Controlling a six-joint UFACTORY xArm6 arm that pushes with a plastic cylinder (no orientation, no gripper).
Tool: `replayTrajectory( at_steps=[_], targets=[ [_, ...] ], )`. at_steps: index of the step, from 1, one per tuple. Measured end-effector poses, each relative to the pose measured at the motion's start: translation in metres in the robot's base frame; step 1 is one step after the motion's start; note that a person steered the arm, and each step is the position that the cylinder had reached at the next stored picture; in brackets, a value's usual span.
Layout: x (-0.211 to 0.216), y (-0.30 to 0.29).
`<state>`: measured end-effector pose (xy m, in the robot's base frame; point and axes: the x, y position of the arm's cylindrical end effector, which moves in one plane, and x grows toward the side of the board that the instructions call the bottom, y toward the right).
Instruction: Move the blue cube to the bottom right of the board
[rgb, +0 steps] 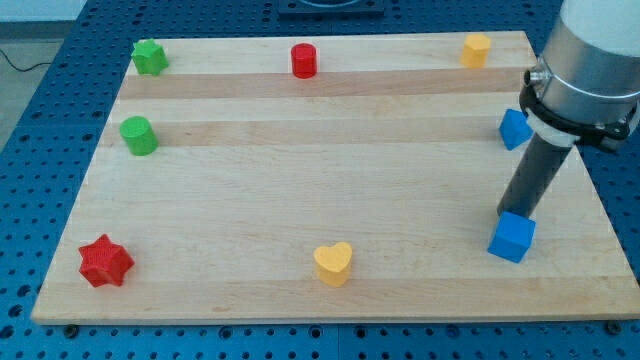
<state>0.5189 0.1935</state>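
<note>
A blue cube (512, 238) sits near the board's right edge, towards the view's bottom right. My tip (514, 214) rests right against the cube's upper side, touching or nearly touching it. The dark rod rises from there up to the grey arm body (590, 60) at the view's top right. A second blue block (514, 129), shape unclear, lies higher up on the right edge, partly hidden behind the arm.
The wooden board (320, 200) also holds a green star (149, 57) at top left, a green cylinder (138, 135), a red cylinder (303, 61), a yellow block (476, 49), a red star (105, 262) and a yellow heart (333, 264).
</note>
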Motion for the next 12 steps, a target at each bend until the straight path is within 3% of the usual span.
replayTrajectory(
  at_steps=[3,5,8,9,10,11,12],
  targets=[
    [-0.014,-0.04],
    [0.013,-0.056],
    [0.033,-0.01],
    [0.022,-0.028],
    [-0.017,-0.029],
    [-0.025,-0.003],
    [-0.003,0.007]
  ],
)
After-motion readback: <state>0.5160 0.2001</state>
